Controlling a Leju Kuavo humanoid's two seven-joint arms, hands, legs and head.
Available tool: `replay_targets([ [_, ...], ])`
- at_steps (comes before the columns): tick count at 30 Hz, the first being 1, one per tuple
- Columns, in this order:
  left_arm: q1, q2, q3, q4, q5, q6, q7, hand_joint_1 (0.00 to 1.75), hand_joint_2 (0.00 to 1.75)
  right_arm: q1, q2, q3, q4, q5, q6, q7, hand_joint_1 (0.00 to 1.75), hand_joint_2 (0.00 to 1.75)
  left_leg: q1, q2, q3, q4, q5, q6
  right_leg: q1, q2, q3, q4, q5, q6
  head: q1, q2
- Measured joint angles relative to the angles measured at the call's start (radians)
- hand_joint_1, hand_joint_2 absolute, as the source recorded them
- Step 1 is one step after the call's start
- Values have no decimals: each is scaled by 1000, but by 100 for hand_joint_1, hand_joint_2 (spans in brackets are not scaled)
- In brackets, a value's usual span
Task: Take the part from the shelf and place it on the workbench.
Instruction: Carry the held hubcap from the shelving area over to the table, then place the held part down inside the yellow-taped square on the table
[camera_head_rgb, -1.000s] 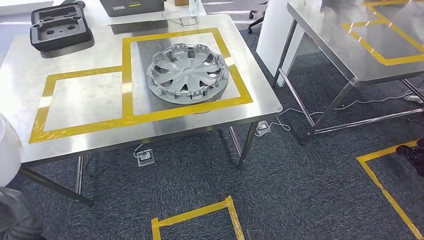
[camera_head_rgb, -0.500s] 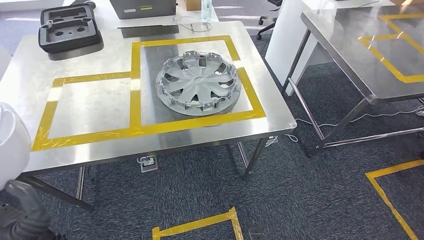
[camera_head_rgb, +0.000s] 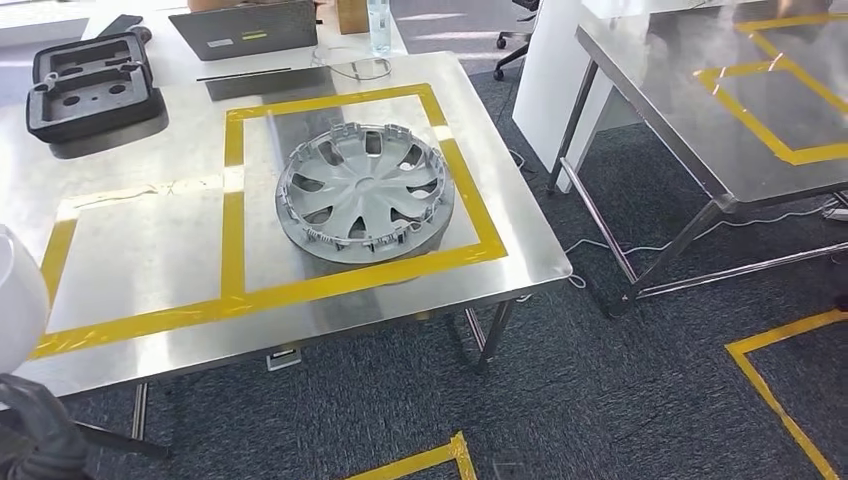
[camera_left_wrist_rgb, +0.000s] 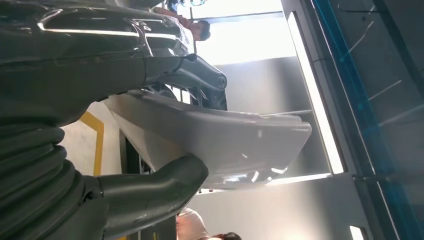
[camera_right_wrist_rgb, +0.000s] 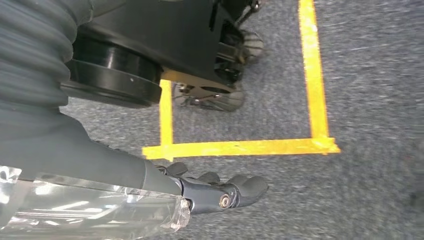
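Closer workbench (hubcap centered)

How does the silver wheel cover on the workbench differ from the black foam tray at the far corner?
The wheel cover is round and silver with spokes and openings; the foam tray is blocky, black, with moulded recesses. The wheel cover lies inside the right yellow-taped square; the foam tray sits outside the tape, near the far left corner. Both rest flat on the steel workbench.
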Motion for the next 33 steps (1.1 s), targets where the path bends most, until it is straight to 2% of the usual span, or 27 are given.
replay_targets([
  [1,1,0,0,0,0,0,0,175,175,0,-1,0,0,0,0,0,0,175,-1,1,2,-22,24,7,1,1,2,5,-9,6,-3,0],
  [3,3,1,0,0,0,0,1,175,175,1,-2,0,0,1,0,0,0,175,-3,2,4,-28,27,24,2,2,0,9,-21,14,-3,0],
  [5,3,1,0,-1,0,0,0,175,175,0,-3,0,0,2,0,1,0,175,0,0,8,-29,31,31,0,-1,-1,21,-36,23,0,0],
  [6,3,1,-1,-2,-1,0,0,175,175,0,-3,0,0,2,0,1,0,175,2,1,10,-30,30,35,-3,-3,-12,48,-54,30,4,0],
  [7,3,1,-1,-2,-1,0,0,175,175,-1,-3,0,0,3,0,1,0,175,4,1,12,-31,27,38,-6,-5,-35,96,-79,37,8,0],
  [9,3,0,-2,-2,-1,0,0,175,175,0,-3,0,0,5,0,1,0,175,4,2,16,-30,22,43,-13,-9,-109,231,-134,49,17,0],
  [10,3,1,-2,-2,0,0,0,175,175,2,-3,0,0,6,0,2,0,175,4,2,18,-30,18,44,-15,-9,-143,285,-146,52,21,0],
  [11,4,1,-3,-2,-1,0,0,175,175,3,-3,0,0,8,0,4,0,175,3,1,22,-30,15,44,-16,-10,-162,306,-137,52,26,0],
  [12,4,1,-3,-2,-1,0,0,175,175,3,-3,1,0,11,0,7,0,175,2,1,27,-30,12,43,-15,-10,-163,288,-107,49,31,0],
  [14,4,1,-6,-3,-3,0,0,175,175,2,-3,2,0,19,2,18,0,175,1,-1,39,-33,5,41,-10,-9,-120,160,-16,32,38,0],
  [15,4,2,-7,-5,-4,0,-1,175,175,2,-4,3,0,24,4,25,0,175,0,-2,44,-35,3,39,-6,-10,-96,96,15,21,38,0],
  [16,4,2,-8,-7,-5,0,2,175,175,1,-5,3,0,28,6,31,0,175,1,-2,46,-38,3,35,-1,-10,-79,51,31,10,40,0],
  [18,8,4,-8,-11,-5,0,15,175,175,1,-7,4,0,35,11,43,0,175,4,-2,46,-44,5,25,6,-10,-70,23,29,-4,42,0],
  [20,12,7,-11,-14,-4,0,18,175,175,1,-7,5,-1,36,17,48,0,175,1,-1,48,-49,4,14,4,-11,-58,-5,39,-9,45,0],
  [21,12,8,-12,-14,-4,0,13,175,175,0,-6,5,-1,32,20,45,0,175,0,-1,43,-37,-9,11,1,-12,-49,-22,47,-11,43,0],
  [22,12,9,-14,-12,-4,0,8,175,175,-1,-4,5,-2,24,26,39,0,175,-2,-2,29,-5,-31,9,-2,-13,-40,-37,55,-12,38,0],
  [24,14,11,-15,-7,-4,0,2,175,175,0,3,4,-2,5,41,27,0,175,-1,-4,-26,105,-88,5,-2,-14,-35,-44,58,-13,26,0],
  [25,15,13,-15,-4,-4,0,2,175,175,2,8,3,-1,-2,48,23,0,175,-1,-4,-53,155,-105,2,-1,-14,-36,-42,56,-13,21,0],
  [26,16,15,-15,-1,-3,0,1,175,175,4,13,3,-1,-7,53,21,0,175,-1,-4,-68,180,-105,0,-1,-14,-36,-39,53,-12,18,0],
  [27,17,18,-15,1,-2,0,1,175,175,5,16,3,-1,-9,56,20,0,175,-1,-3,-66,172,-86,-2,-1,-13,-36,-34,50,-11,15,0],
  [29,17,25,-16,4,1,0,6,175,175,6,22,3,0,-18,57,11,0,175,1,0,-15,66,-19,-4,-3,-10,-36,-18,38,-4,6,0],
  [30,16,29,-16,5,2,0,12,175,175,5,24,3,1,-24,56,3,0,175,1,1,14,12,2,-2,-2,-8,-39,-7,30,2,0,0],
  [31,15,33,-16,5,3,0,20,175,175,4,26,3,2,-32,54,-8,0,175,0,1,34,-26,12,3,-1,-7,-41,2,23,7,-4,0],
  [33,13,40,-18,5,2,0,34,175,175,1,27,2,4,-44,51,-24,0,175,-3,-1,44,-42,8,16,1,-5,-44,12,16,15,-3,0],
])
